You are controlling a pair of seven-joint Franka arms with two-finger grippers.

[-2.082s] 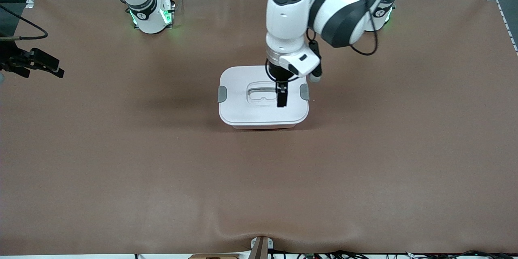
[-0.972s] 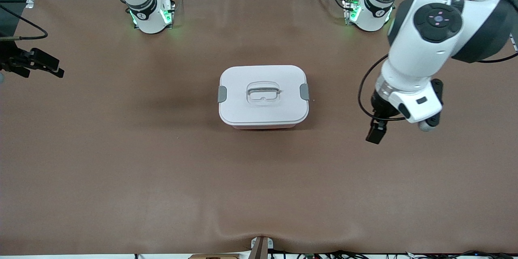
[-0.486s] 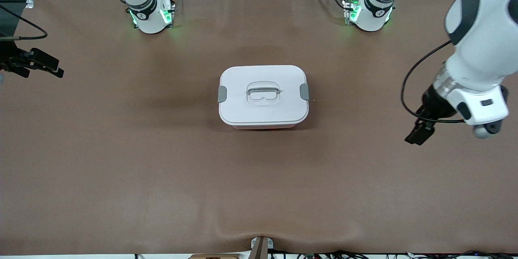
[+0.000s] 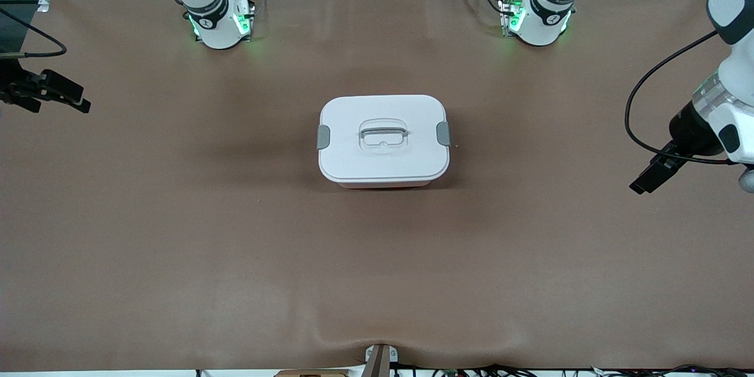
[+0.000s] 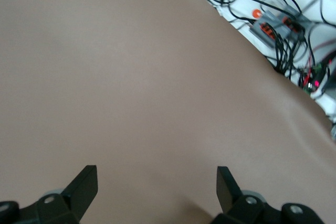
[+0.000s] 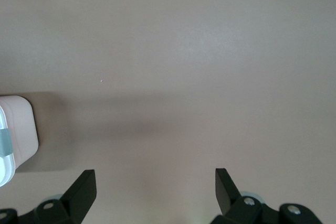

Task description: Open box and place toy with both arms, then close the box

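Note:
The box (image 4: 383, 140) stands mid-table with its white lid on, a grey clip (image 4: 323, 136) at each end and the handle lying in its recess. One corner of the box (image 6: 17, 129) shows in the right wrist view. The toy is out of view. My left gripper (image 4: 647, 179) hangs open and empty over bare table near the left arm's end, well clear of the box; the left wrist view shows the left gripper (image 5: 156, 174) with only brown mat between its fingers. My right gripper (image 4: 62, 97) waits open and empty at the right arm's end, seen as the right gripper (image 6: 155, 177) over bare mat.
The brown mat (image 4: 235, 247) covers the whole table and has a wrinkle at its front edge (image 4: 377, 339). Cables and a small electronics box (image 5: 273, 24) lie just off the table edge at the left arm's end. The arm bases (image 4: 221, 20) (image 4: 539, 17) stand along the back edge.
My left gripper has left the box lid and swung out to the left arm's end of the table. The box stays shut and in place. The right arm has not moved.

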